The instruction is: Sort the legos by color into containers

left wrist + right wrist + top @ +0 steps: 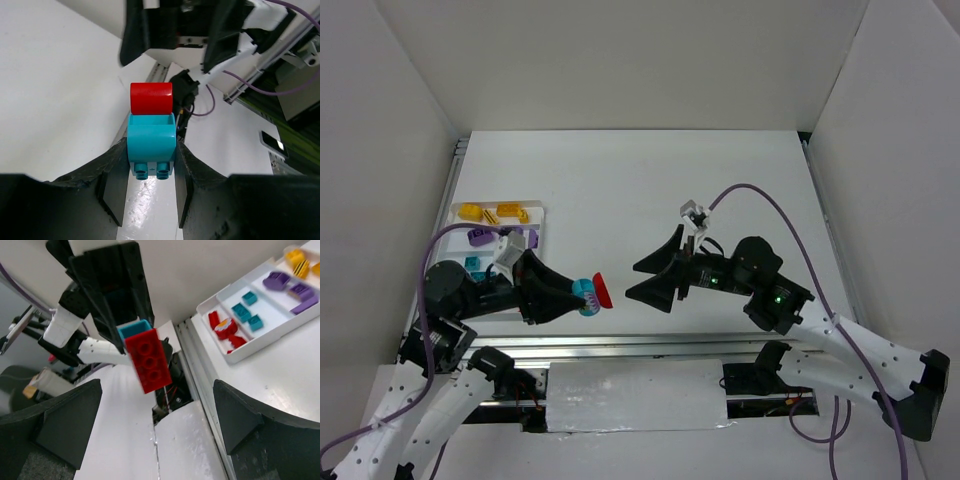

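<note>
My left gripper (580,296) is shut on a teal brick (151,140) and holds it in the air near the table's front edge. A red brick (151,97) is stuck on the teal one's far end, toward the right arm. My right gripper (638,278) faces it from the right, wide open, its fingers apart from the red brick (148,360). The white tray (235,356) lies at the left; its rows hold red pieces (223,328), teal bricks (244,313), purple bricks (290,285) and yellow bricks (299,261). My left arm hides part of the tray (542,225) from above.
An aluminium rail (650,345) runs along the table's near edge, with a white plate (635,395) below it between the arm bases. White walls close in the left, back and right. Purple cables (760,195) loop over both arms.
</note>
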`<state>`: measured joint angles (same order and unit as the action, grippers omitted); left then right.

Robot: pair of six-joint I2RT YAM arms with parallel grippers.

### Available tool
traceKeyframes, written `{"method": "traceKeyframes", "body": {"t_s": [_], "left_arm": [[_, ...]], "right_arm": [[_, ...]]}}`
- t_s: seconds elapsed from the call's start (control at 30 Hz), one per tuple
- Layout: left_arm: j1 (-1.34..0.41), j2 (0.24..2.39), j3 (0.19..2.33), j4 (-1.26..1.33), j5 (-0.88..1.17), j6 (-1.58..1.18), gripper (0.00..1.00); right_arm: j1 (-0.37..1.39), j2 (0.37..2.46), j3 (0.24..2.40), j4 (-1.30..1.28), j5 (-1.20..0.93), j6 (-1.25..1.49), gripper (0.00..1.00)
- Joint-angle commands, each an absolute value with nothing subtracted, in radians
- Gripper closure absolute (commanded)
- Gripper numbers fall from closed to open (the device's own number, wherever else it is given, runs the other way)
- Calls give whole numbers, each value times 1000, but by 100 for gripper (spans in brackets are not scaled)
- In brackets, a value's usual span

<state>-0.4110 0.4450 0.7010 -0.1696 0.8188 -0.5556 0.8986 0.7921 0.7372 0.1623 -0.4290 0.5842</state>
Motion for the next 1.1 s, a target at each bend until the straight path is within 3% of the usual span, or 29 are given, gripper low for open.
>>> {"method": "traceKeyframes", "body": {"t_s": [0.0,0.3,0.43,0.5,0.57,0.6,0.8,1.07], "left_arm": [[-416,449,747,-92,939,-560,100],[-416,506,706,36,913,-638,100],[-416,506,678,158,933,-727,100],[-414,514,664,196,939,-755,100],[-416,521,650,222,922,-772,100],[-416,526,646,244,930,-776,100],[-416,587,647,276,931,-782,100],[-411,652,825,-125,626,-604,100]], "right_arm": [[903,821,756,270,-541,621,1],[926,908,684,506,-693,649,1],[936,974,722,488,-663,617,8],[936,1005,735,517,-669,624,26],[937,1026,756,522,-690,617,53],[937,1038,770,509,-692,600,98],[919,1020,741,531,-641,525,100],[815,916,591,549,-437,486,100]]}}
